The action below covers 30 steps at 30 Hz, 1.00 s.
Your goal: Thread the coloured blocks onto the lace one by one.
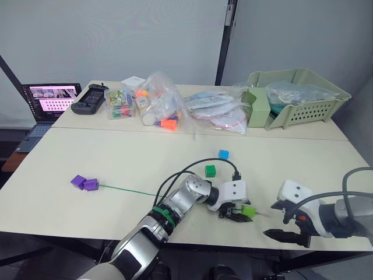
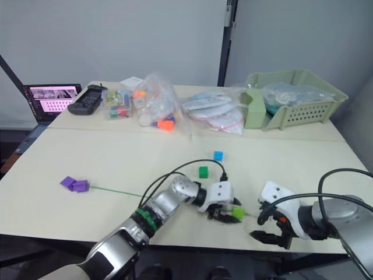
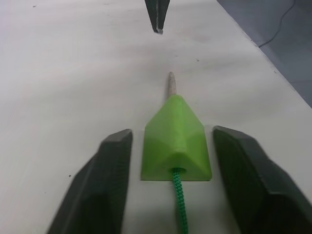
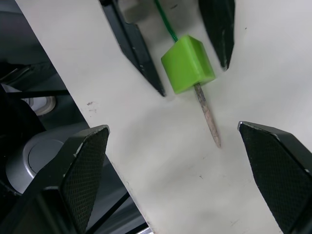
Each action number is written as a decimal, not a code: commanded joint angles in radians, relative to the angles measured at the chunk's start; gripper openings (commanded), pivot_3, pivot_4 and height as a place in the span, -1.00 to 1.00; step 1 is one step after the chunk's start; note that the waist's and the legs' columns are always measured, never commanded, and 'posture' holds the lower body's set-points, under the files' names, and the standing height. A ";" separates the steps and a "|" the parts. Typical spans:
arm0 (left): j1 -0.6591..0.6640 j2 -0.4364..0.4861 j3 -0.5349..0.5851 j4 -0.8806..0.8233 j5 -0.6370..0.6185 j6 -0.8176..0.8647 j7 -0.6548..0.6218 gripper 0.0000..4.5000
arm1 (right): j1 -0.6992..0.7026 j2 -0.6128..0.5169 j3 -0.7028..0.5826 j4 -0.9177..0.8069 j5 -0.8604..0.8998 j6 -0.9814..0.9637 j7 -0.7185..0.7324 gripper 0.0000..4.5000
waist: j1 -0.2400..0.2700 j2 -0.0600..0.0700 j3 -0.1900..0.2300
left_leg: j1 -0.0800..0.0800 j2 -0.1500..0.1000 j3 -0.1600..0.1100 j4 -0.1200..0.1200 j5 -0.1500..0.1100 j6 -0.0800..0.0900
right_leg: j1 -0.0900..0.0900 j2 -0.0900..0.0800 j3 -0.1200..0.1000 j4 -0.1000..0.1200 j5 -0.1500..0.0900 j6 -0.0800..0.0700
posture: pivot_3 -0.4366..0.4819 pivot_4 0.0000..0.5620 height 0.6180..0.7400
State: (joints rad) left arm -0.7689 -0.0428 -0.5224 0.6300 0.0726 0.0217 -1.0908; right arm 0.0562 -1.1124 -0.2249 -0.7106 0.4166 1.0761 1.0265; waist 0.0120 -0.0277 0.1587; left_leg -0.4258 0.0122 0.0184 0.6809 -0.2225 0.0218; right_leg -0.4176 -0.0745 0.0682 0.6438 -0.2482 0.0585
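Cream table (image 1: 87, 157) under a grey wall, w/ clutter along its far side: laptop (image 1: 49, 100), black controller (image 1: 89, 98), plastic bags of toys (image 1: 157, 100), pale green basket (image 1: 294, 96).

Landmark = lime green block (image 1: 249, 211), lying on the table near the front edge. Lace (image 3: 179, 207) runs through it: green cord enters the hole on one face, greyish stiff tip (image 4: 207, 114) sticks out the opposite face and rests on the table.

Left gripper (image 3: 173, 161) straddles the lime block, fingers spread, one black finger (image 3: 105, 170) each side w/ a gap to the block, not touching it.

Right gripper (image 4: 195, 170) just beyond the tip end of the lime block, fingers wide apart, holding nothing; the tip points into the space between them.

From the lime block the cord runs back under the left arm and across the table to two purple blocks (image 1: 84, 183), well apart from it toward the laptop side; the two purple ones touch each other, cord end meets them.

Dark green block (image 1: 210, 170) sits near the lime block, farther in on the table. Blue block (image 1: 224, 154) just beyond the dark green one, toward the basket side. Both loose, apart from the cord.
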 commanded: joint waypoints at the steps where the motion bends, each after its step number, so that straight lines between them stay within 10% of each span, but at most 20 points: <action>1: -0.006 0.001 0.010 0.003 0.006 -0.012 0.009 -0.38 | 0.009 -0.012 -0.045 -0.024 0.020 -0.010 -0.014 1.00 | 0.000 0.000 0.000 | 0.000 0.000 0.000 0.000 0.000 0.000 | 0.000 0.000 0.000 0.000 0.000 0.000 | -0.05 -0.47 0.91; 20: 0.046 0.094 0.013 -0.116 -0.015 0.043 -0.021 -0.39 | -0.183 0.086 0.322 0.271 -0.137 -0.291 -0.095 1.00 | -0.009 0.000 0.000 | 0.001 0.001 0.000 0.000 0.000 0.000 | 0.000 0.001 0.000 0.000 0.000 0.000 | -0.05 -0.47 0.91; 30: 0.045 0.092 0.023 -0.121 -0.020 0.042 -0.006 -0.39 | -0.195 0.077 0.341 0.332 -0.135 -0.271 -0.068 -0.44 | -0.007 0.000 0.000 | 0.005 0.001 0.000 0.000 0.000 0.000 | 0.007 0.001 -0.001 -0.002 0.000 0.000 | -0.05 -0.47 0.91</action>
State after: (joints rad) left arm -0.7288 0.0447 -0.5152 0.5265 0.0567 0.0672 -1.1037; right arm -0.1405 -1.0299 0.1119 -0.4001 0.2959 0.7993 0.9620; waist 0.0049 -0.0276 0.1586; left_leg -0.4200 0.0130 0.0185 0.6808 -0.2226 0.0218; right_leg -0.4094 -0.0738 0.0673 0.6416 -0.2482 0.0583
